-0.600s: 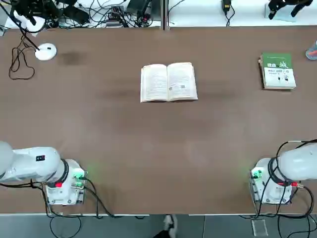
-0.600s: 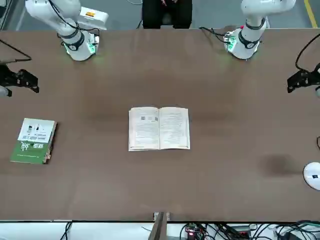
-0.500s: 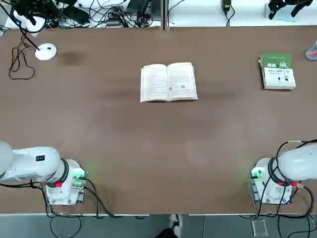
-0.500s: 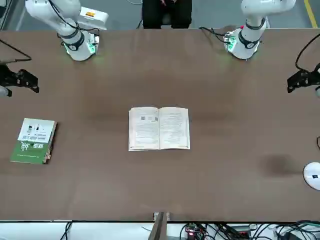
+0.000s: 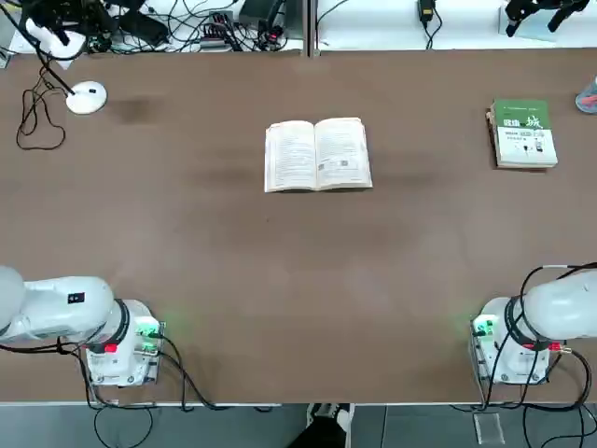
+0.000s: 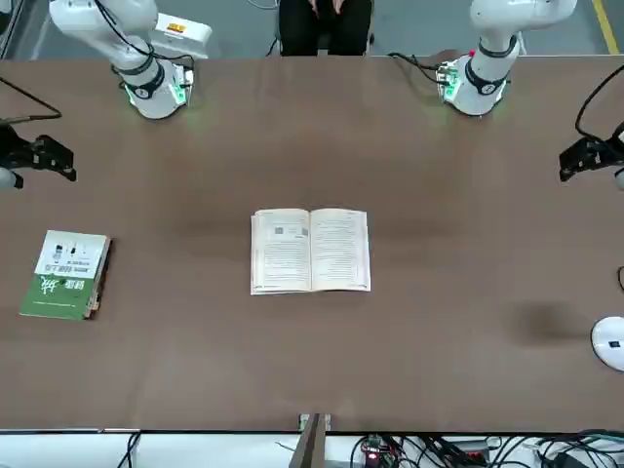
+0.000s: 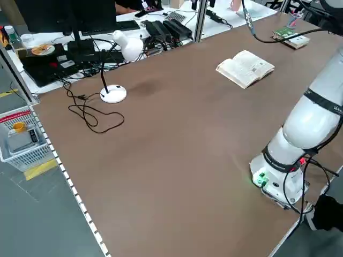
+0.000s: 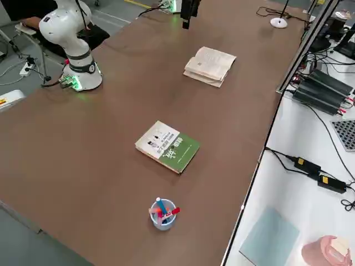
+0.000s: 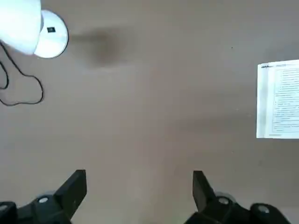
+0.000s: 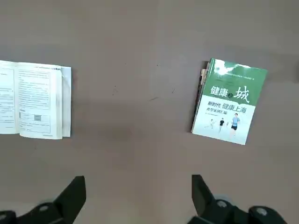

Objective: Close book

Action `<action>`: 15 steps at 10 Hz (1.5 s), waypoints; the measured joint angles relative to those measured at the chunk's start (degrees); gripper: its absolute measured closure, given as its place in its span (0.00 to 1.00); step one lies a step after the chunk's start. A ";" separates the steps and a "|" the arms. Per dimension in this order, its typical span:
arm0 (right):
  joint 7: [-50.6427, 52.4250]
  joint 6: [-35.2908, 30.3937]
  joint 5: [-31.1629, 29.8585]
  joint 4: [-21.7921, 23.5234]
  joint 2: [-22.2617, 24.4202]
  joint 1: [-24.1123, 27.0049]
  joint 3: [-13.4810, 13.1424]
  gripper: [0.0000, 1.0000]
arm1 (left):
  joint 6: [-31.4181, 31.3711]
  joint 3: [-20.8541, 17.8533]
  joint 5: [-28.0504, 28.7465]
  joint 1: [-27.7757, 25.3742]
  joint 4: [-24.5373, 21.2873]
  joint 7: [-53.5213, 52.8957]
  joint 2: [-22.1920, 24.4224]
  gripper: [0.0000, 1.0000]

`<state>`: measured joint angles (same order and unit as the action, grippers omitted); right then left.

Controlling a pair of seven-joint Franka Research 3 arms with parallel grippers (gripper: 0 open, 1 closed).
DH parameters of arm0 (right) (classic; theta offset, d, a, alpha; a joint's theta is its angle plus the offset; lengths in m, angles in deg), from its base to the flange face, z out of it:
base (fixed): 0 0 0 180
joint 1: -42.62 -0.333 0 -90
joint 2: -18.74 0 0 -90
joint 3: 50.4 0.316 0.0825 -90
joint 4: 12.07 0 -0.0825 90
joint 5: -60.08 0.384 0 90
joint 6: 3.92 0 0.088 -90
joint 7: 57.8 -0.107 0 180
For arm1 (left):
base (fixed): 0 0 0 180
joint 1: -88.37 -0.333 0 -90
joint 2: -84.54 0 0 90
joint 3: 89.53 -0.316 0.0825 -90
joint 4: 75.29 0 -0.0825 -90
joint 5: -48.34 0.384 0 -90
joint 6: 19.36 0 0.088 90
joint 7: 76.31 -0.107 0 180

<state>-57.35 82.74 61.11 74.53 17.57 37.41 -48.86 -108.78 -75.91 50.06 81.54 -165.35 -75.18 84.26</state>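
Observation:
The book (image 5: 318, 154) lies open and face up at mid-table, cream printed pages showing; it also shows in the front view (image 6: 310, 251) and both side views (image 7: 245, 67) (image 8: 210, 65). Both arms hold their grippers high above the table, apart from the book. My left gripper (image 9: 139, 179) is open with nothing between its fingers; the book's page edge (image 9: 279, 99) lies off to one side of it. My right gripper (image 10: 138, 184) is open and empty too, above the stretch between the open book (image 10: 32, 100) and a green book.
A green-and-white covered book (image 5: 523, 133) lies closed at the table's far right. A white desk lamp (image 5: 86, 97) with a black cord stands far left. A cup of pens (image 8: 162, 213) stands beyond the green book. A person (image 6: 325, 24) sits behind the arms' bases.
The person's foot at the table's near edge has shifted. The book and both arms stand as before.

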 joint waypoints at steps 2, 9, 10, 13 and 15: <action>0.00 -0.15 0.02 0.02 -0.01 0.00 0.01 0.00 | -0.11 0.30 -0.02 2.24 1.79 0.00 -2.30 0.00; 0.03 1.86 1.10 1.22 -3.24 -0.33 0.19 0.00 | -6.24 0.79 -0.70 11.78 6.87 0.77 -12.22 0.00; 0.04 2.98 1.29 1.40 -4.22 -0.40 0.21 0.00 | -6.67 0.85 -0.74 12.78 6.95 0.96 -12.84 0.00; 0.12 6.27 2.77 1.96 -7.16 -0.66 0.27 0.04 | -8.18 0.96 -0.79 16.01 7.04 1.52 -14.83 0.00; 0.14 9.27 4.26 2.83 -9.06 -1.05 0.31 0.21 | -9.42 1.02 -0.83 17.83 7.06 1.58 -16.61 0.00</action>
<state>-57.21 92.01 65.38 77.36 8.51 36.36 -48.55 -118.20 -74.90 49.23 99.36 -158.30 -73.60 67.65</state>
